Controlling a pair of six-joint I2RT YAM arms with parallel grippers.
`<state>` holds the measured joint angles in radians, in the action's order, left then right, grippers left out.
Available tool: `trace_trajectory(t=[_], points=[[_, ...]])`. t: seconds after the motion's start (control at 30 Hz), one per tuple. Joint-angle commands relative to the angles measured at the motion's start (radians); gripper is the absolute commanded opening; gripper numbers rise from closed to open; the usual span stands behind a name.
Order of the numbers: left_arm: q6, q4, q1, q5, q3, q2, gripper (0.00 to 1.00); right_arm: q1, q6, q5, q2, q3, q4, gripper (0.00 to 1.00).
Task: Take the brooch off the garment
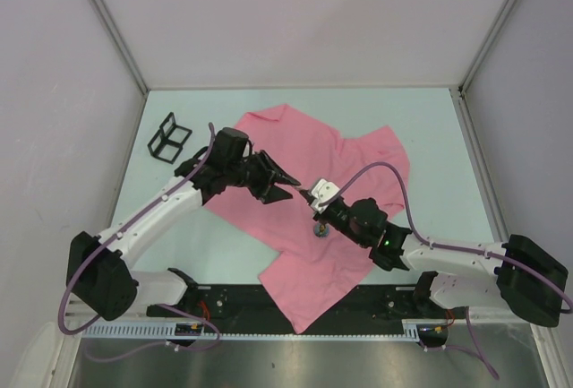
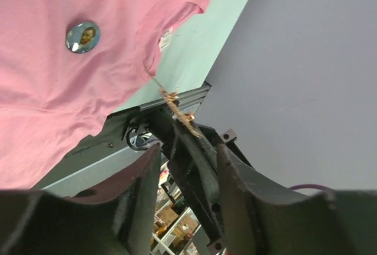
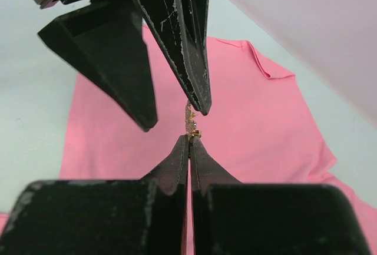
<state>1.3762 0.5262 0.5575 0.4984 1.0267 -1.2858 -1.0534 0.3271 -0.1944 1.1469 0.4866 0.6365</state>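
Black wire bent into a small open frame (image 1: 170, 137) stands far left on the pale table (image 1: 439, 128). The large pink soft-cloth T-shirt (image 1: 295, 137) lies spread across the middle.

Over the shirt, the left gripper (image 1: 292, 188) has its jaws well apart and holds nothing. One finger's tip is just beside the small gold brooch (image 3: 191, 122). The right gripper (image 3: 189, 139) is closed tight, pinching the brooch's lower end at its very tips and holding it up above the cloth.

This looks like a pass or a two-handed pull. The left jaws would do best to close on the brooch's body above the right tips, not on its thin pin. The right should let go only once that hold is firm.

Further right, a round portrait badge (image 2: 82, 36) sits on the shirt. I cannot tell whether it is fastened.

From above, the grippers hide the brooch partly. In the left wrist view its pin lines up with the neckline, so I cannot tell whether it has fully cleared the cloth. Its shape and clasp are too small to read.
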Motion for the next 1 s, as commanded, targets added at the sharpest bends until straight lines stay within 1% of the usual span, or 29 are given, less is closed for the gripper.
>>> trace_trajectory(t=[0.0, 0.07, 0.23, 0.33, 0.53, 0.6, 0.7, 0.73, 0.83, 0.9, 0.93, 0.97], points=[[0.043, -0.049, -0.005, 0.008, 0.001, 0.022, 0.44, -0.016, 0.016, 0.0, -0.009, 0.044, 0.031, 0.0], [0.049, -0.086, -0.004, 0.008, -0.007, 0.017, 0.41, -0.022, 0.015, 0.0, -0.004, 0.044, 0.032, 0.0], [0.046, -0.054, -0.004, -0.012, -0.005, 0.026, 0.4, -0.045, 0.021, -0.02, -0.009, 0.044, 0.037, 0.0], [0.055, -0.068, -0.004, -0.017, -0.022, 0.032, 0.37, -0.059, 0.03, -0.039, -0.006, 0.044, 0.042, 0.0], [0.055, -0.032, -0.004, -0.037, -0.024, 0.043, 0.3, -0.082, 0.053, -0.079, 0.0, 0.044, 0.058, 0.0], [0.055, -0.034, -0.004, -0.038, -0.024, 0.043, 0.26, -0.085, 0.058, -0.082, 0.002, 0.044, 0.063, 0.0], [0.049, -0.035, -0.004, -0.035, -0.025, 0.043, 0.17, -0.089, 0.062, -0.089, 0.007, 0.044, 0.066, 0.0], [0.047, -0.041, -0.004, -0.034, -0.027, 0.042, 0.11, -0.094, 0.063, -0.091, 0.005, 0.044, 0.066, 0.0], [0.034, -0.058, -0.004, -0.032, -0.034, 0.04, 0.0, -0.103, 0.059, -0.096, 0.008, 0.046, 0.058, 0.0], [0.001, -0.063, -0.004, -0.04, -0.034, 0.042, 0.0, -0.106, 0.041, -0.12, 0.007, 0.063, 0.016, 0.11], [-0.047, -0.072, -0.005, -0.063, -0.033, 0.042, 0.0, -0.106, 0.012, -0.131, 0.002, 0.07, -0.004, 0.26], [-0.086, -0.09, -0.005, -0.073, -0.034, 0.045, 0.0, -0.106, -0.008, -0.146, -0.004, 0.087, -0.032, 0.32]])
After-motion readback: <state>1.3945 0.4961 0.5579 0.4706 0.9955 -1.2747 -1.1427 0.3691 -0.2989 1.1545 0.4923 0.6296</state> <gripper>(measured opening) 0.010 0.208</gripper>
